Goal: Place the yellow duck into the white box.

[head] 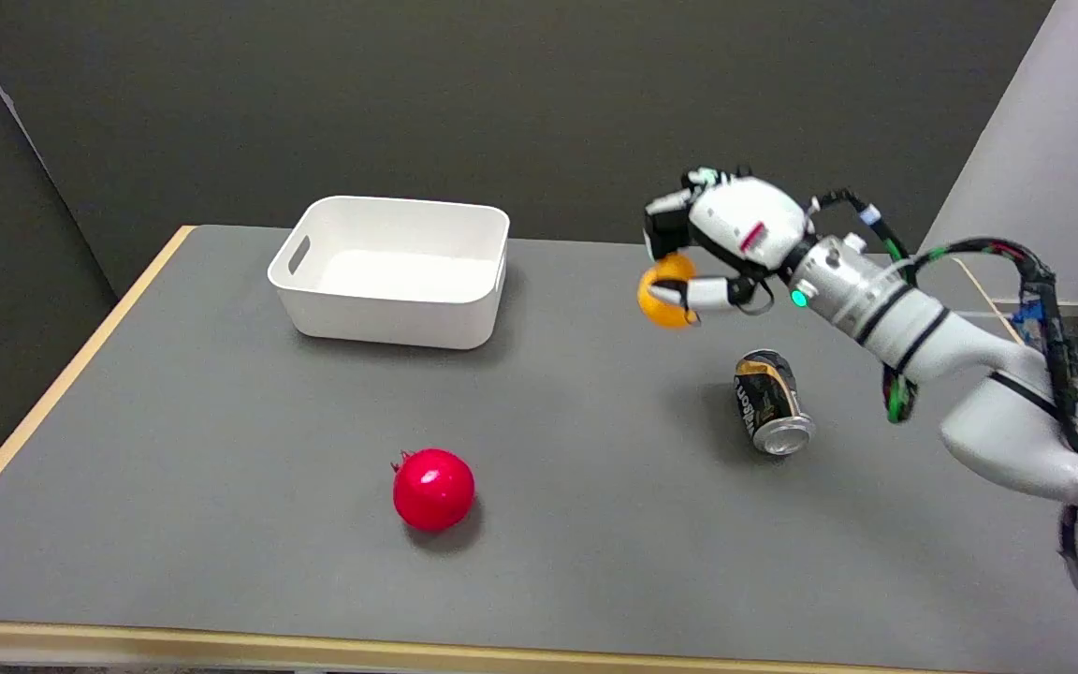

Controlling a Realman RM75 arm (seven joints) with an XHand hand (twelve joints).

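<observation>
The right hand (721,245) hangs above the far right part of the table (221,524), its fingers (709,292) wrapped around the yellow duck (665,290), which shows as a rounded yellow-orange shape peeking out below and to the left of the palm; the duck is clear of the table, held in the air. Its head and bill cannot be told apart here, so which way its long axis runs is unclear. The relation that matters for the coming move is the sideways gap: the white box (389,323) stands well apart from the hand, to the picture's left and at about the same depth on the table, its open top facing up and its interior bare. Carrying the duck there would mean a mostly lateral sweep to the left, keeping it above the near right rim before letting go. A dented can (771,402) lies on its side on the table below and in front of the hand, away from that path. A red pomegranate (433,489) sits nearer the front edge, also well away from it.
</observation>
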